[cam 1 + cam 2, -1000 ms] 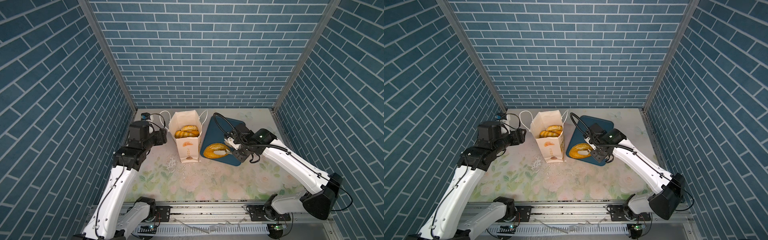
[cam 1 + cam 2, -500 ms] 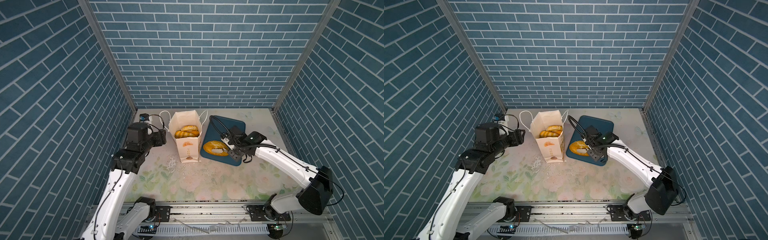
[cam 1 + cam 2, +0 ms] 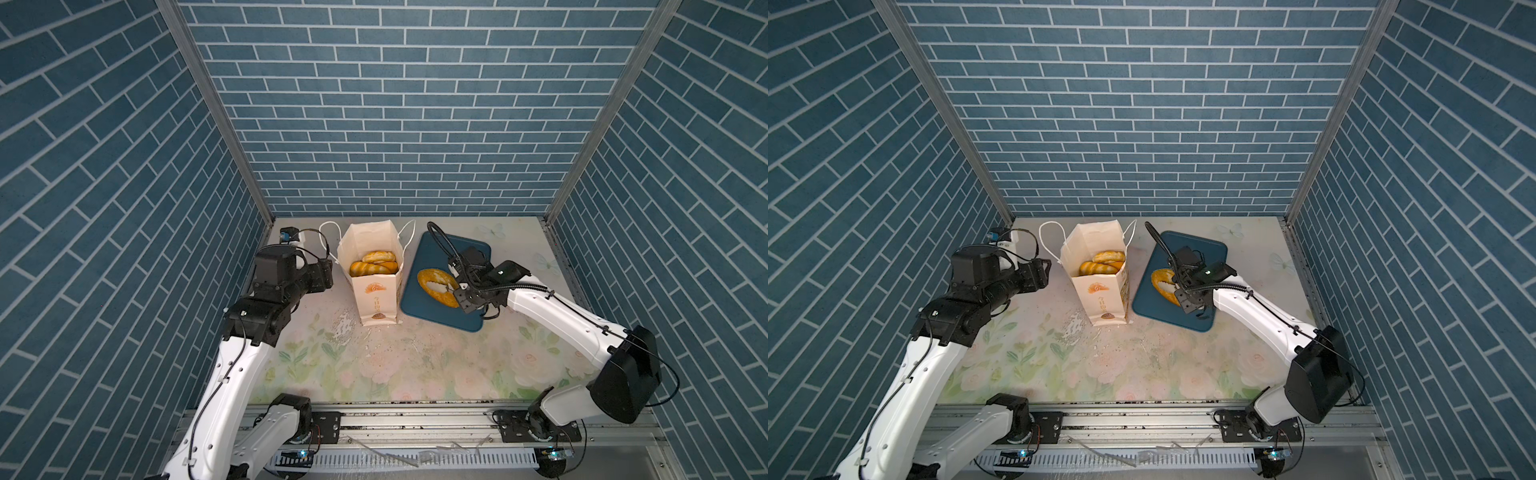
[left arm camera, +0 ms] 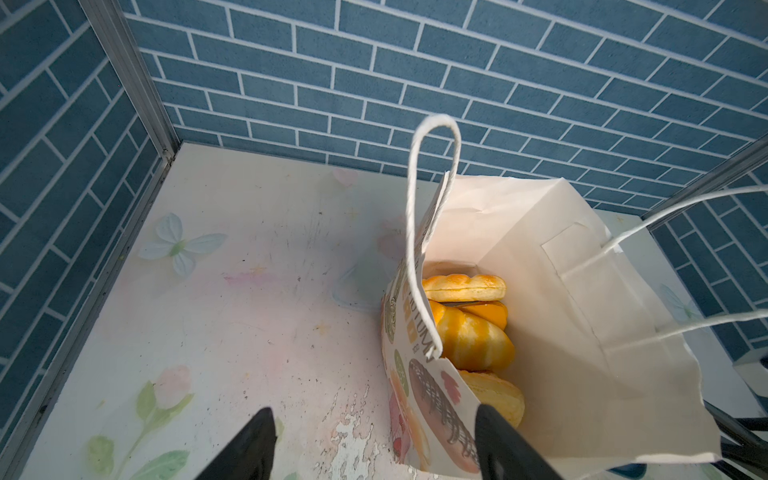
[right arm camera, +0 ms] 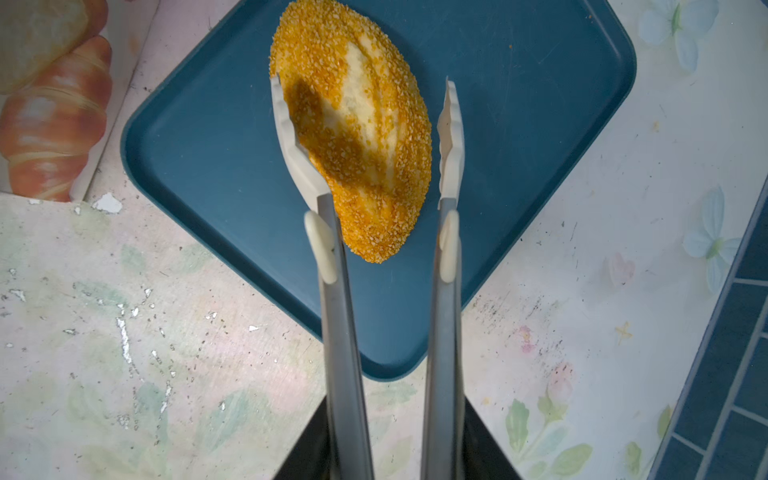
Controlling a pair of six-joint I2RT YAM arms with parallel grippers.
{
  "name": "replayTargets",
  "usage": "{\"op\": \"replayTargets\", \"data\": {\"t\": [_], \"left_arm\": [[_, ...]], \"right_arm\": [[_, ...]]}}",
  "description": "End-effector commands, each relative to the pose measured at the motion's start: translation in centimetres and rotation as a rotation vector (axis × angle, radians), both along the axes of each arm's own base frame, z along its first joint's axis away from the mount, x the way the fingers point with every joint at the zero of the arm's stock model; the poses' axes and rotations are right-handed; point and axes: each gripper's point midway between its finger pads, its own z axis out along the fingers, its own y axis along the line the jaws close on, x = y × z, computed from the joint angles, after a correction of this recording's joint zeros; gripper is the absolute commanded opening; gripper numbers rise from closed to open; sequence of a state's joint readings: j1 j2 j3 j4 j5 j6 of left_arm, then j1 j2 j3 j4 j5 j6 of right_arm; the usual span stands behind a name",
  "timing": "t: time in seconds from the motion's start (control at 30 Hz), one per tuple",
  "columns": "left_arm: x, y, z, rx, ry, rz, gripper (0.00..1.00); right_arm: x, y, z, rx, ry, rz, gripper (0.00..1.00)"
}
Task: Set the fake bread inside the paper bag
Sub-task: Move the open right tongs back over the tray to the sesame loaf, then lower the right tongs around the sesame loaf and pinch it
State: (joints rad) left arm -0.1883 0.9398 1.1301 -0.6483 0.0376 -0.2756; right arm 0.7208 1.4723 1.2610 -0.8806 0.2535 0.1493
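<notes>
Looking through your right wrist view, you find the right gripper [image 5: 392, 415] clamped on a pair of metal tongs [image 5: 338, 324], its black fingers pressed against the two steel arms. The tongs' white tips stand apart on either side of the large oval loaf [image 5: 365, 124]. One tip touches its crumbed flank. The other sits just beside the opposite flank, and you cannot tell whether it makes contact. The loaf is over the dark blue tray [image 5: 199, 174], and you cannot tell whether it rests there or is lifted clear.

In both top views the loaf [image 3: 428, 276] [image 3: 1160, 278] is the only bread on the tray [image 3: 432, 318] [image 3: 1167, 316]. The paper bag [image 3: 376, 299] [image 3: 1100, 299] stands upright just beside the tray, on its left, on the floral tabletop [image 3: 374, 365].

Your left gripper [image 4: 374, 411] has its jaws wide apart and grips nothing. In the left wrist view the bag's printed side wall [image 4: 419, 399] runs between the two black fingers, though contact with the paper is not clear.

Inside the bag [image 4: 582, 291] you can see a ridged roll [image 4: 465, 286], a striped roll [image 4: 469, 336] and a pale bun [image 4: 498, 399] stacked against that wall. One white cord handle [image 4: 415, 208] arches up over them.
</notes>
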Motion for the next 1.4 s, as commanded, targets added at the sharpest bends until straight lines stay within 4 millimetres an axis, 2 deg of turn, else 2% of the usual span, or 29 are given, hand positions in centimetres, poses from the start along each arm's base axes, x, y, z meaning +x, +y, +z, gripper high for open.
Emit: {"op": "replayTargets", "data": {"t": [0.0, 0.23, 0.4, 0.87, 1.0, 1.13, 1.37], "left_arm": [[0.2, 0.1, -0.3, 0.026, 0.01, -0.006, 0.77], [0.5, 0.1, -0.3, 0.045, 0.014, -0.018, 0.77], [0.6, 0.1, -0.2, 0.048, 0.013, -0.018, 0.78], [0.5, 0.0, 0.0, 0.038, 0.004, -0.023, 0.78], [0.6, 0.0, -0.1, 0.034, 0.004, -0.025, 0.78], [0.5, 0.0, -0.2, 0.037, 0.007, -0.024, 0.78], [0.6, 0.0, -0.2, 0.037, 0.007, -0.026, 0.78]], "right_arm": [[0.1, 0.5, 1.3, 0.036, -0.031, 0.04, 0.43], [-0.3, -1.0, 1.7, -0.054, -0.016, 0.157, 0.44], [0.3, -2.0, 1.7, -0.045, -0.006, 0.157, 0.46], [1.3, -1.3, -2.6, 0.0, 0.096, 0.129, 0.51], [1.7, -0.9, -3.7, -0.008, 0.112, 0.131, 0.5], [2.1, -0.4, -3.7, 0.013, 0.116, 0.123, 0.44], [1.9, -0.5, -3.6, 0.009, 0.122, 0.119, 0.34]]}}
